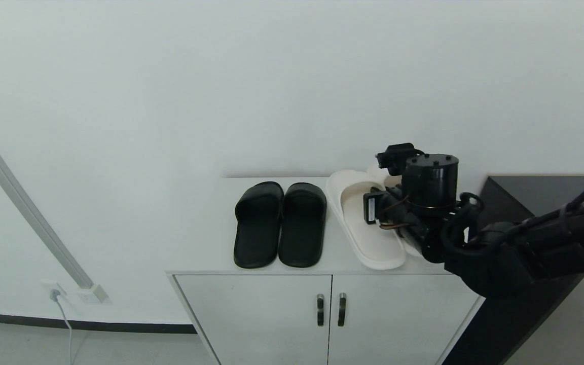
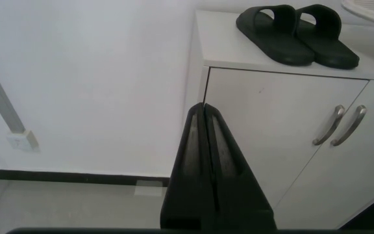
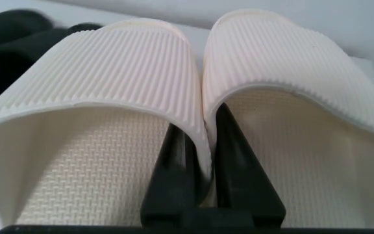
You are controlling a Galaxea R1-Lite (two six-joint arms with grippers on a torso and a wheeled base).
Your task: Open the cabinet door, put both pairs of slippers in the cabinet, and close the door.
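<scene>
**Step in hand.** Judged from the scene, the white pair is being picked up while the cabinet (image 1: 203, 251) is unopened. The next move calls for a door to be pulled open by its handle before any pair can go in. The free left arm looks better placed for this.

**Cabinet.** It stands at 6 o'clock in the head view. Left door (image 1: 256, 314) and right door (image 1: 398, 319) are both shut, so the contents cannot be seen. Only the black pair lies on the top panel.

**White slippers** (image 1: 368, 238). These are at 3 o'clock of the black pair, side by side and touching.

**Black slippers** (image 1: 299, 225). These lie mid-top, at 12 o'clock of the handles, untouched.

**Right gripper** (image 3: 203, 149). One finger sits inside each white slipper, and the jaws are clenched on the two adjoining strap walls.

**Left gripper** (image 2: 204, 110). It hangs in front of the cabinet's left edge, below the top panel. The jaws are pressed together and hold nothing.

**Handles.** Left handle (image 1: 320, 309) and right handle (image 1: 341, 308) stand upright, just beside each other at the door seam.
</scene>
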